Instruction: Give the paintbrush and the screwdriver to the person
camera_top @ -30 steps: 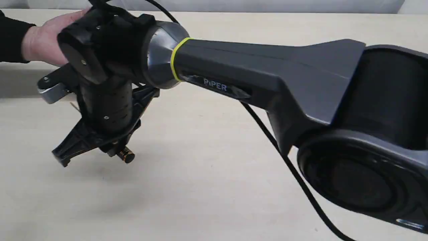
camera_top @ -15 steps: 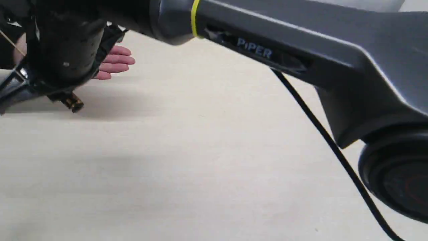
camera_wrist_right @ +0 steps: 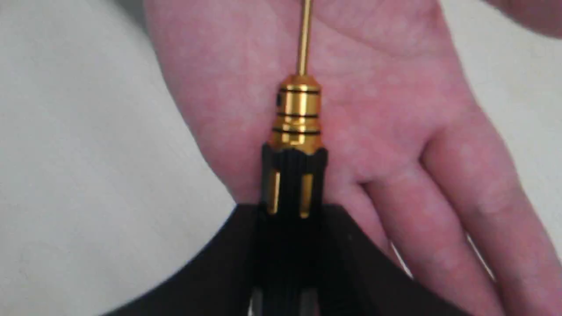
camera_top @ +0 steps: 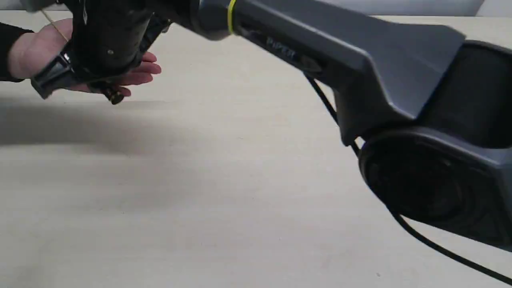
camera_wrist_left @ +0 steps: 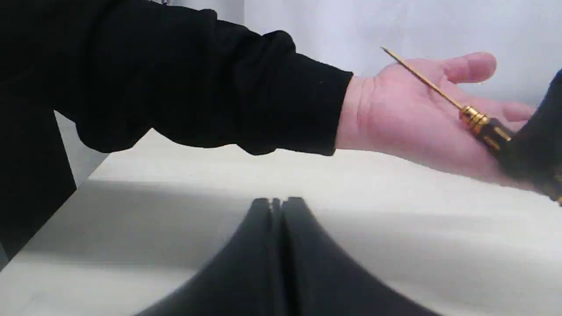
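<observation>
Right now your right gripper (camera_wrist_right: pixel 292 213) has its fingers clamped on the black handle of the screwdriver (camera_wrist_right: pixel 297 114). It holds the tool over the person's hand (camera_wrist_right: pixel 395 131), which lies palm up above the table (camera_top: pixel 240 180). The brass shaft points toward the wrist and tilts upward. You cannot tell whether the handle touches skin. Your left gripper (camera_wrist_left: pixel 276 206) has its fingers pressed flat against each other.

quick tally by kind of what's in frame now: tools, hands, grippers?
screwdriver: 1
paintbrush: 0 in view
person's hand: 1
grippers: 2, left gripper and right gripper
total: 4
</observation>
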